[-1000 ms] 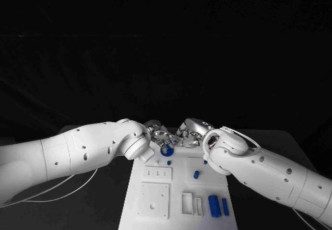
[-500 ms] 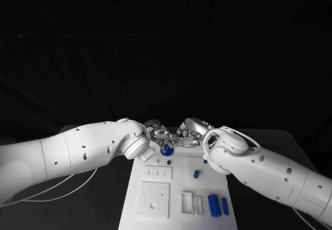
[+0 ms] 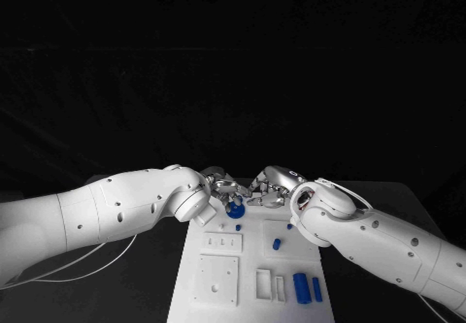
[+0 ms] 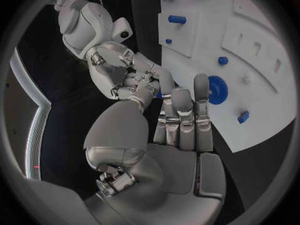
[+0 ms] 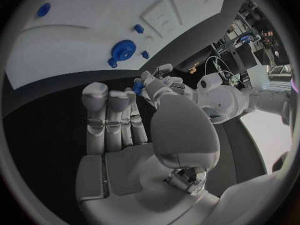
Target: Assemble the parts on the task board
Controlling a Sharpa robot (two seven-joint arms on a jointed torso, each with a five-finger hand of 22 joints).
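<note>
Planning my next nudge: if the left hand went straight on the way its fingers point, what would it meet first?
Probably the blue toothed gear on the white task board, below the left hand's fingertips; the right hand is off to the side. Depth is unclear.

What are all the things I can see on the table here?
Task board: one, white, lying in the middle of the black table.
Gear: one, blue, toothed, at the far end of the board, just below the two hands.
Cylinders: two, blue, lying side by side at the board's near right corner.
Short peg: one, blue, on the raised square plate right of centre.
Small pegs: at least two, blue, near the gear.
Table: one, black, under the board.
Left hand: silver, pinching a small blue piece.
Right hand: silver, fingers curled, close against the left hand.
</note>
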